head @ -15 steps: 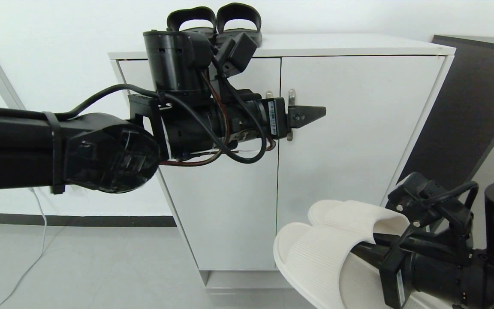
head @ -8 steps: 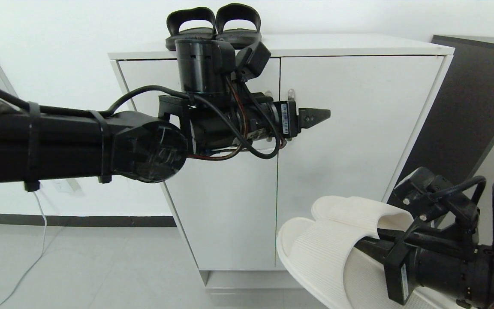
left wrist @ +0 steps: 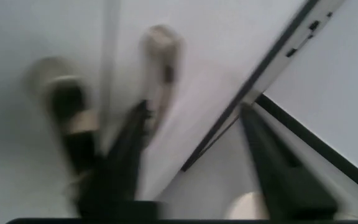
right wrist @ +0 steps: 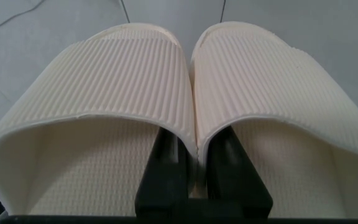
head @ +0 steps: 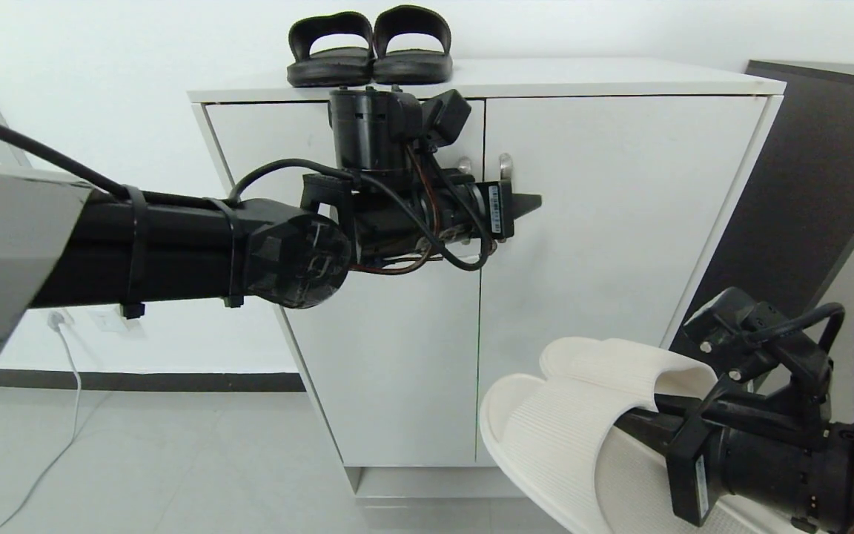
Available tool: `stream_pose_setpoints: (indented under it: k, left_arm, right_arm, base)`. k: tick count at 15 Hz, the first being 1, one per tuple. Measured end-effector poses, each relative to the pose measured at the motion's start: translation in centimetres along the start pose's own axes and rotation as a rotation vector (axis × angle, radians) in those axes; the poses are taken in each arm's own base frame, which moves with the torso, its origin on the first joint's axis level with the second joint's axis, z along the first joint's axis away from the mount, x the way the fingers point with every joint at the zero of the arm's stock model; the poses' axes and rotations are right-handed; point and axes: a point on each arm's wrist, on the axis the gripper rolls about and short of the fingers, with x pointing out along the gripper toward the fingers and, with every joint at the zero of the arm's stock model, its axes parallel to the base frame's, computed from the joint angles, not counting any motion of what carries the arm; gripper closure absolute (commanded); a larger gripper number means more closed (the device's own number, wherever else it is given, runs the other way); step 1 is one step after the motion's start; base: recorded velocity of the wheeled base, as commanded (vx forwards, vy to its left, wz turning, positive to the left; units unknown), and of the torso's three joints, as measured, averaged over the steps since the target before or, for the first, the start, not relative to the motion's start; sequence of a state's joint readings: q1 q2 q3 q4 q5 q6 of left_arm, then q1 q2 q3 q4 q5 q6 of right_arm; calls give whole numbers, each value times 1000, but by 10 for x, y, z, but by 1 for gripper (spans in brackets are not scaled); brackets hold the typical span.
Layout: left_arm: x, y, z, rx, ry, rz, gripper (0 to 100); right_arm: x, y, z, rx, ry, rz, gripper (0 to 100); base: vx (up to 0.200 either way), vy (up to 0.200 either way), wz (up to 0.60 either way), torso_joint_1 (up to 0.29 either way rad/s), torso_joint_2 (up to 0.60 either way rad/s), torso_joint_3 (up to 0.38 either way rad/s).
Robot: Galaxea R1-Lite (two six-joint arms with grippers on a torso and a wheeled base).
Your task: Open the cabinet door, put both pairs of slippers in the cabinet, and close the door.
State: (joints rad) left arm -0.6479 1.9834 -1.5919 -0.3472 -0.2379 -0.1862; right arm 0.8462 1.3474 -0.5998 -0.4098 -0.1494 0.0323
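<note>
the left gripper [head: 527,202], jaws spread beside the right door's [head: 605,245] handle [head: 504,165], should close squarely around it, then pull outward; the right gripper [right wrist: 194,180] clamps the white slippers [right wrist: 129,81].

Matt, ribbed white slippers [head: 568,415]; smooth, rubbery-looking black slippers [head: 368,48]; smooth matt cabinet [head: 620,222] with shiny metal handles [head: 505,162].

White cabinet [head: 620,222]; plain black slippers [head: 370,46]; cream slippers [right wrist: 123,81], ribbed straps, waffle-textured insoles.
</note>
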Motion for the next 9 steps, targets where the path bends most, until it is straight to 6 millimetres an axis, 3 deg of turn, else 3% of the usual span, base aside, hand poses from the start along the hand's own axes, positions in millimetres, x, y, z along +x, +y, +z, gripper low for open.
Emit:
stream_pose_setpoints:
  k: [3, 9]
  left_arm:
    - [-9, -6, -5, -5, 27, -11, 100]
    - [-40, -35, -6, -5, 53, -71, 100]
  right_arm:
    - [-1, 0, -1, -1, 4, 5, 100]
    - [-14, 1, -7, -39, 2, 127, 100]
  base:
    - [0, 0, 0, 0, 0, 0]
    - [0, 0, 0, 0, 0, 0]
